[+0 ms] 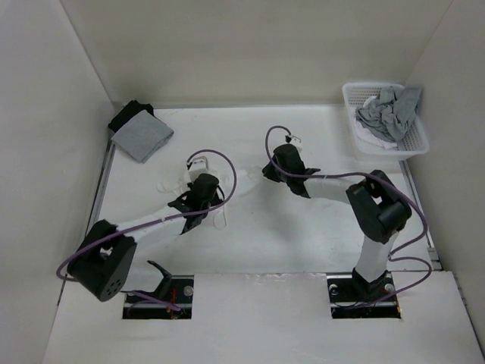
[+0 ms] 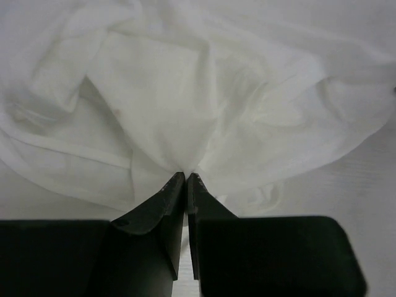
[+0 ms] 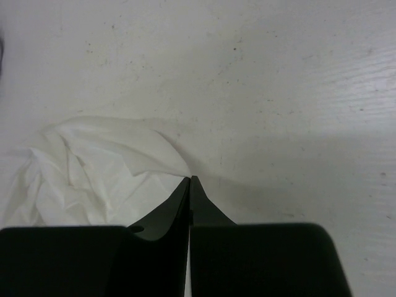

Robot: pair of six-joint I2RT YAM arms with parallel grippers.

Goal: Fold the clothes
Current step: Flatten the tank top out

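The shirt [image 2: 154, 93] lies crumpled on the table [image 3: 278, 93], between the two arms and mostly under the left one (it is nearly as white as the tabletop, so hard to pick out from above). The left gripper [image 2: 186, 177] has its jaws pressed together on a bunched fold of the shirt. The right gripper [image 3: 189, 179] is also squeezed closed, with a pointed edge of the shirt drawn up into its tips. At the far right corner a basket [image 1: 356, 95] holds grey garments [image 1: 390, 114]. At the far left a grey cloth [image 1: 142, 136] lies on a black cloth [image 1: 129, 114].
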